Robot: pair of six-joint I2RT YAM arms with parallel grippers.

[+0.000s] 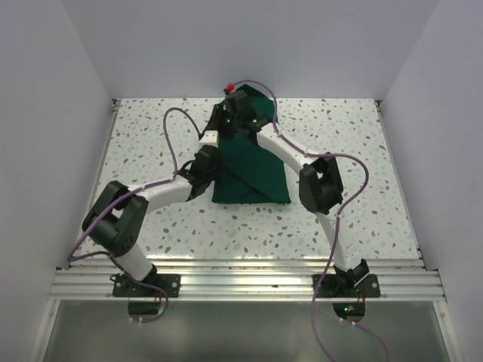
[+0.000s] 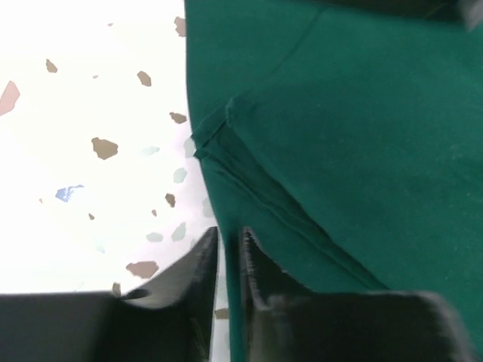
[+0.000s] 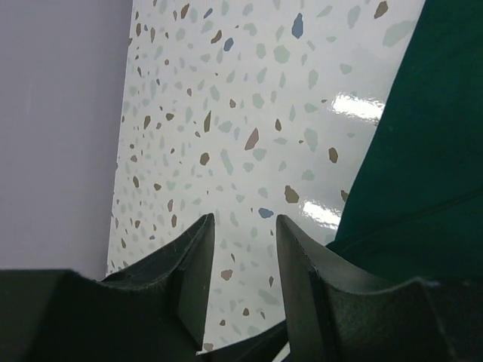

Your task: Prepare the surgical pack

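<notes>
1. The dark green surgical pack (image 1: 253, 177) is lying mid-desk (image 1: 362, 166), its long axis running from the near edge toward the far wall;
2. The left tool (image 2: 229, 241) is slightly open above its edge; the right tool (image 3: 243, 226) is gaping, holding nothing.

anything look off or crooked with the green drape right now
The surgical pack looks askew: a flap crosses it diagonally, so its edges do not line up. The left gripper hovers over a fabric edge; the right gripper is open beside it. No tears or spills show.
</notes>
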